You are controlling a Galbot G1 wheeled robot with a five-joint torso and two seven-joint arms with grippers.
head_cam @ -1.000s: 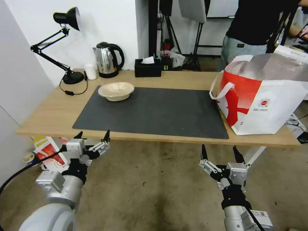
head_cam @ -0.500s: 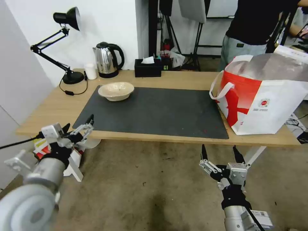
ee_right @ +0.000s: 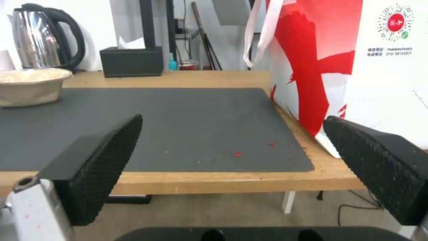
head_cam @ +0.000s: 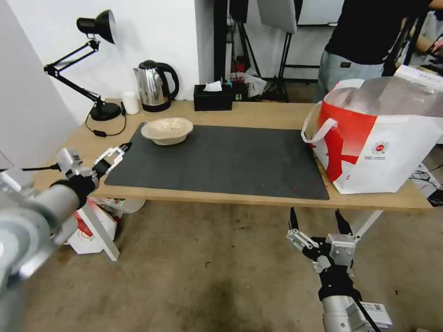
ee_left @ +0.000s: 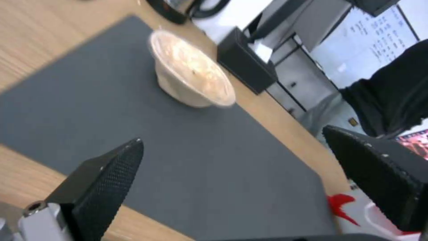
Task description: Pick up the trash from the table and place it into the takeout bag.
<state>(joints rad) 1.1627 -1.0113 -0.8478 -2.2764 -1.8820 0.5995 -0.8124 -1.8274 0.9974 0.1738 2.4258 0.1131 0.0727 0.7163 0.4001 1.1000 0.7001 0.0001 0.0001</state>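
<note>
A shallow beige bowl (head_cam: 167, 130) (ee_left: 192, 73) (ee_right: 29, 85) sits on the far left part of the dark grey mat (head_cam: 221, 161) on the light-wood table (head_cam: 254, 113). The white takeout bag (head_cam: 383, 138) (ee_right: 356, 67) with its red splash stands open at the table's right end. My left gripper (head_cam: 110, 154) (ee_left: 232, 140) is open and empty, hovering over the table's front left edge by the mat's corner, a good way short of the bowl. Below the front edge, on the right, my right gripper (head_cam: 316, 214) (ee_right: 232, 121) is open and empty.
A steel kettle (head_cam: 154, 85), a white cup (head_cam: 130, 102), a black desk lamp (head_cam: 99, 110) and a black tissue box (head_cam: 212, 97) line the table's back edge. A person (head_cam: 364, 41) stands behind the bag. A printed white package (head_cam: 85, 228) lies on the floor under the table's left end.
My left arm has swung up and to the left, from below the table's front edge to a spot over its front left part. The right arm has stayed put.
</note>
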